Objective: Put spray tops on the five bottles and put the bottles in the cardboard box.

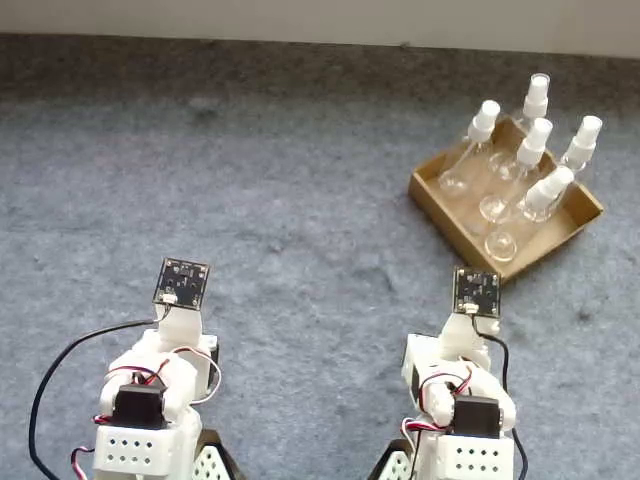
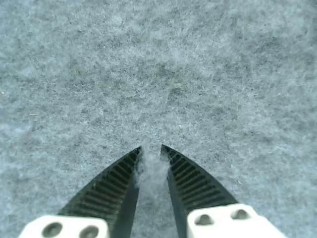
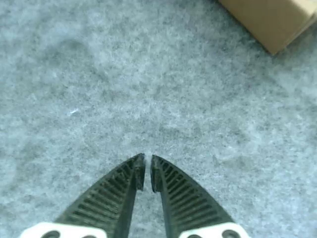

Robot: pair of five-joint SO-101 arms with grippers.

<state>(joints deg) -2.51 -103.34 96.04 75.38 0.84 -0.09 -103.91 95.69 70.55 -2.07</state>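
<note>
Toward the far right corner of the table, on its grey felt-like cover, the cardboard box sits turned at an angle, one corner pointing at the near edge. All five bottles lie inside it, clear and tilted side by side, each capped with a white spray top. The tops point toward the far edge, and some reach past the box's rim.

Both arms are drawn back at the near edge, well apart from the box. The left arm is near the near left corner, and the right arm is on the box's side of the table.

The left gripper hangs over bare grey cover with its jaws nearly together and nothing between them — only a thin strip of the cover shows through. The right gripper also holds nothing, its jaws drawn in until the tips almost meet. A corner of the box shows beyond it, not touching.
</note>
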